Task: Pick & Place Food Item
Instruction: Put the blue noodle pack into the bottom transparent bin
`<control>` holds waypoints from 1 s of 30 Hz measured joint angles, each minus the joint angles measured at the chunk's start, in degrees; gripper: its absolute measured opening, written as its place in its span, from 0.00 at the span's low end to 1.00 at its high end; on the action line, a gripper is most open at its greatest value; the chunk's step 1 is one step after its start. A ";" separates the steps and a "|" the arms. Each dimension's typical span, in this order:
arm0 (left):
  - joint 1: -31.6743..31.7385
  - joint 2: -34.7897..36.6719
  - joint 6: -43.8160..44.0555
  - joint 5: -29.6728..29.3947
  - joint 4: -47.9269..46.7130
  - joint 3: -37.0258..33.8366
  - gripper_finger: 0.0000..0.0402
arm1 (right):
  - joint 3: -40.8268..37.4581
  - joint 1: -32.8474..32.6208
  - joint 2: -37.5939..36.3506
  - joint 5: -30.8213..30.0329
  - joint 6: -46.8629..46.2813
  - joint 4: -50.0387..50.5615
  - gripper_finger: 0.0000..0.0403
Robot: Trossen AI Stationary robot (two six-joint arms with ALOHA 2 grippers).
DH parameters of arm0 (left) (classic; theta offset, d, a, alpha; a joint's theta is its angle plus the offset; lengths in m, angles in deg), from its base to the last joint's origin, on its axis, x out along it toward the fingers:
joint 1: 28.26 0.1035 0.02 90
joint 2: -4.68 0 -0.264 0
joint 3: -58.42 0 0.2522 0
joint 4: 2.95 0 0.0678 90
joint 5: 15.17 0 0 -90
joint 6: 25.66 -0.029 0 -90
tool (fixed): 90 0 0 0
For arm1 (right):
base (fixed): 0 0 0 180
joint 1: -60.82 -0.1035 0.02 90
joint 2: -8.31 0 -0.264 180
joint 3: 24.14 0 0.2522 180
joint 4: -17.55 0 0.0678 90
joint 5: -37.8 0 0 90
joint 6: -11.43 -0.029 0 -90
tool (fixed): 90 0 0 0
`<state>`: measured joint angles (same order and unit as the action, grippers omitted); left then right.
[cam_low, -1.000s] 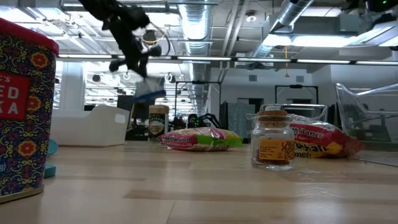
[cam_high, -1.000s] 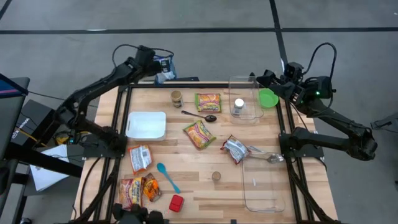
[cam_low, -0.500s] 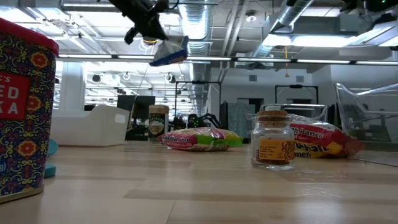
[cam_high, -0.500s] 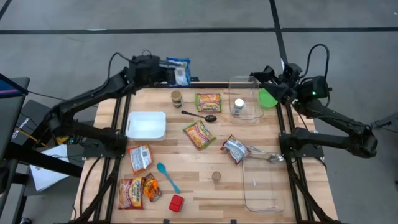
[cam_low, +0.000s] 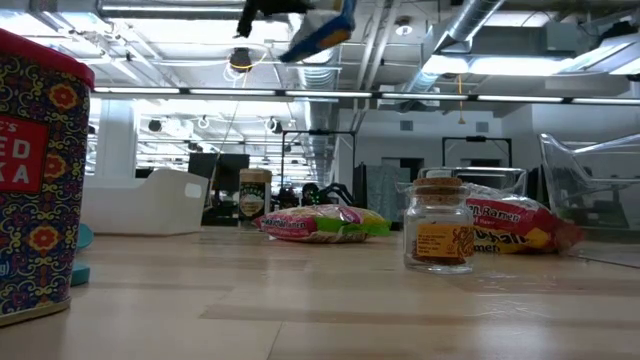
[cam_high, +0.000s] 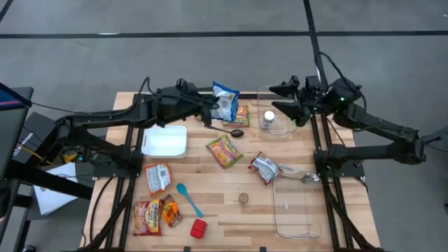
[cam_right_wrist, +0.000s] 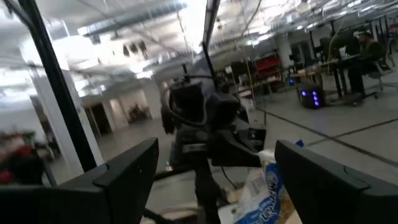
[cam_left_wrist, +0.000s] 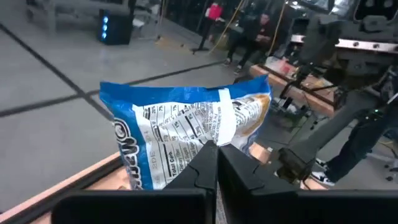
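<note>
A blue and white snack bag (cam_high: 225,101) hangs in the air over the table's far middle, and my left gripper (cam_high: 210,106) is shut on it. The low view shows the bag (cam_low: 320,30) high above the table. In the left wrist view its printed back (cam_left_wrist: 186,127) faces me. My right gripper (cam_high: 278,98) stands open at the far right, above a clear container (cam_high: 274,129). It points toward the bag with nothing between its fingers. The right wrist view looks at the left gripper and the bag (cam_right_wrist: 264,186) between its own spread fingers. My left gripper pinches the bag's near edge (cam_left_wrist: 214,144) between its two shut fingers, about midway along that edge. The fingers reach in roughly level from the table's left. The bag sticks out beyond the fingertips, tilted, and is lifted clear of the table.
On the table lie a white tub (cam_high: 165,140), ramen packets (cam_high: 224,150), a dark spoon (cam_high: 224,130), a silver packet (cam_high: 264,168), a clear tray (cam_high: 297,206), a blue spoon (cam_high: 187,199) and a red can (cam_high: 199,228). A white-lidded jar (cam_high: 269,119) stands in the clear container.
My left gripper has swung from beyond the table's far left corner toward the right and risen. It keeps hold of the bag, which now hangs over the far middle. My right gripper has turned and tipped toward the bag, staying open.
</note>
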<state>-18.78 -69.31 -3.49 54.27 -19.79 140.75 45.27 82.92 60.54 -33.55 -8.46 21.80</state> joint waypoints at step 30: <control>-6.87 -1.70 -5.66 -5.44 11.03 0.01 0.00 | 18.23 -7.56 20.50 -11.46 7.91 15.79 0.78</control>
<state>-25.65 -71.02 -9.15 48.83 -8.76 140.76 63.50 75.36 81.04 -45.01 -0.55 37.59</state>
